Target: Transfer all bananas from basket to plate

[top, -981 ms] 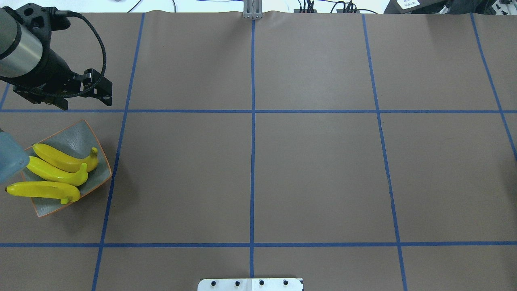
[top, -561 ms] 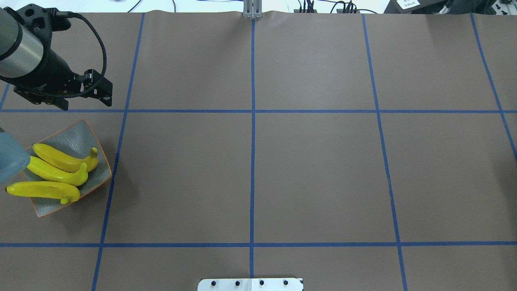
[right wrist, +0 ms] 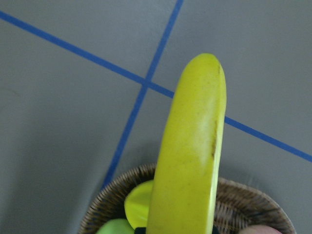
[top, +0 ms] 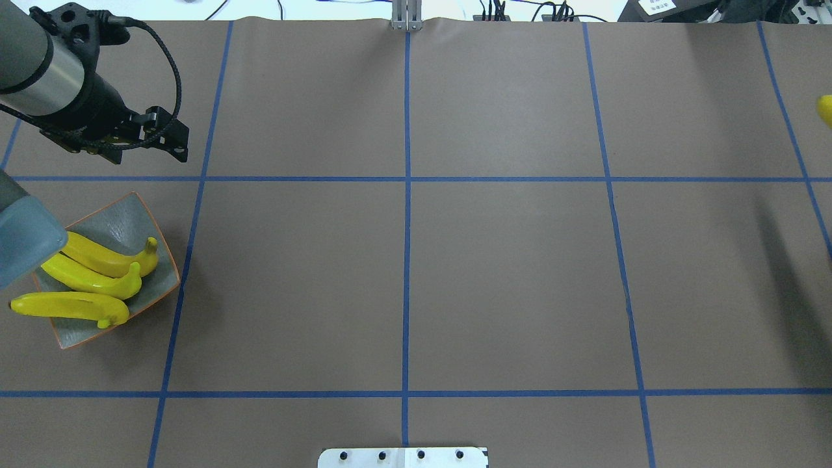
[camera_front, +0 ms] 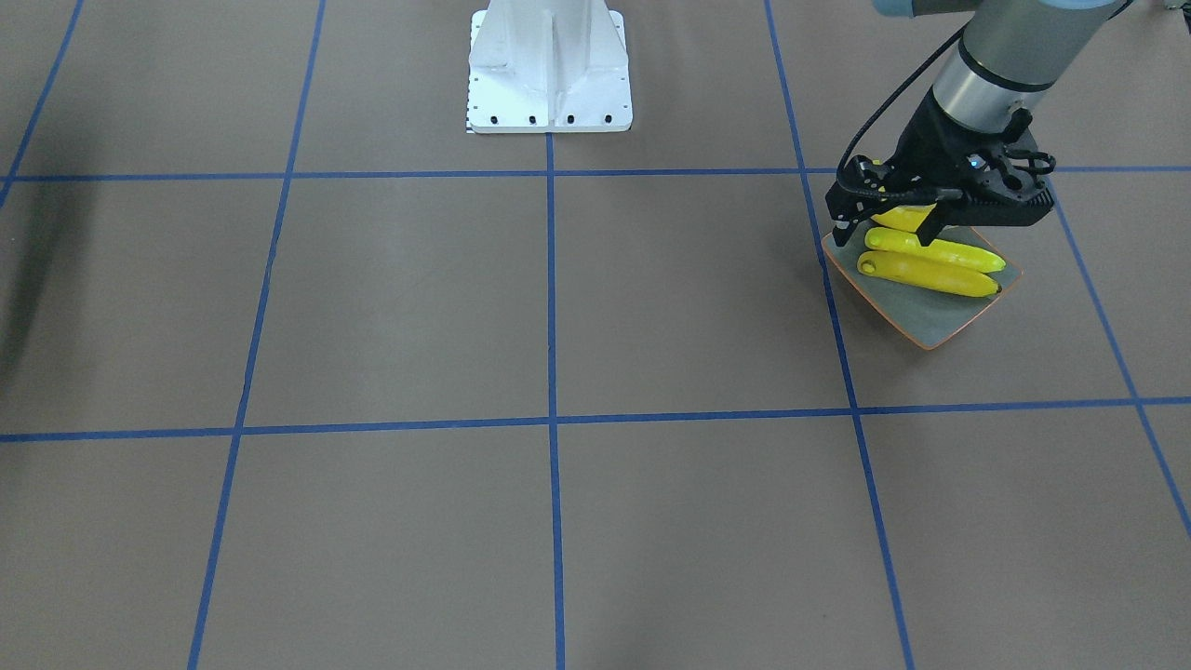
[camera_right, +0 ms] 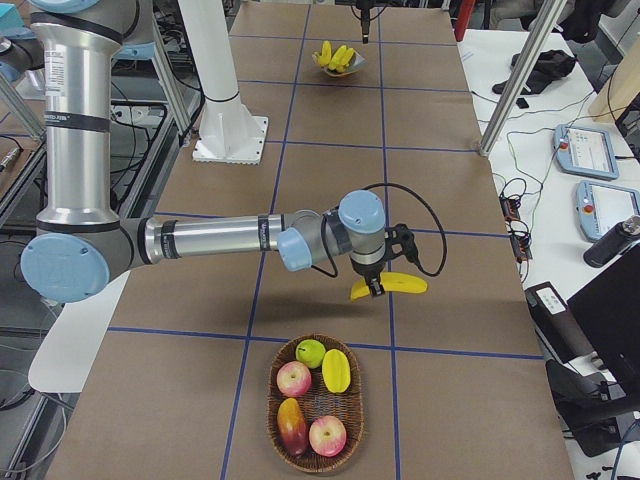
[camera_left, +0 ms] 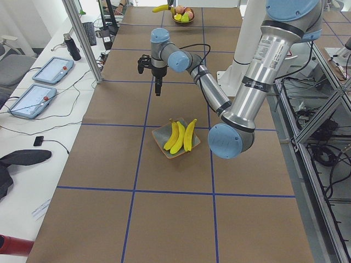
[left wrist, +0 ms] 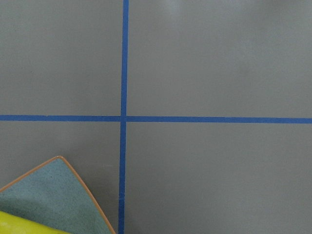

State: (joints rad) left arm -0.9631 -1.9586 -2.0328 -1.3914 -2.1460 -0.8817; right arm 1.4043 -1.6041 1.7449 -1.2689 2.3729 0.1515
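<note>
Roughly level banana [camera_right: 405, 284] in right tool [camera_right: 375, 291]

Left gripper [top: 148, 153]: shifted slightly toward the far edge and inward. Left elbow [top: 26, 237]: now covers more of the plate [top: 140, 214]. Banana [top: 825, 110]: yellow tip newly in view at the overhead view's right edge.

Plate [top: 140, 218]: lower left of the overhead view; three bananas [top: 91, 279] side by side on it.
Basket [camera_right: 271, 405]: bottom centre of the right-side view.
Fourth banana [camera_right: 395, 284]: in right gripper [camera_right: 377, 291], just above the basket in frame.
</note>
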